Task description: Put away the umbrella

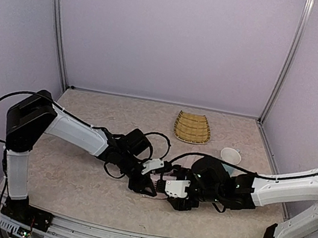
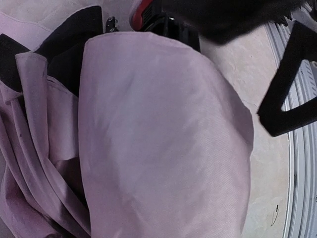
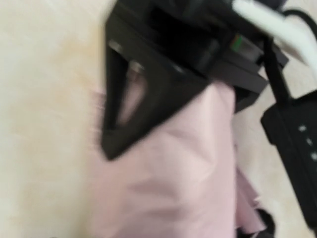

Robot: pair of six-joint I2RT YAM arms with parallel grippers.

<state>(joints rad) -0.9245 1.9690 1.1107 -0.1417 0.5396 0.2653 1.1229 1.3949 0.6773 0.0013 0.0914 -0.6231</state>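
Observation:
The umbrella (image 1: 162, 180) lies at the table's middle, almost wholly hidden between my two grippers. Its pale-pink fabric (image 2: 158, 144) fills the left wrist view, with black lining (image 2: 69, 49) at the upper left. It also covers the lower middle of the right wrist view (image 3: 173, 178), which is blurred. My left gripper (image 1: 146, 185) sits on the umbrella from the left. One of its black fingers (image 3: 148, 104) lies against the fabric, which bunches between its jaws. My right gripper (image 1: 170, 189) meets it from the right. One of its fingers (image 2: 287, 94) stands just beside the fabric's edge, and the other is hidden.
A woven yellow tray (image 1: 192, 127) lies at the back of the table, right of centre. A small white cup (image 1: 230, 155) stands just in front of it to the right. Purple walls close in the table on three sides.

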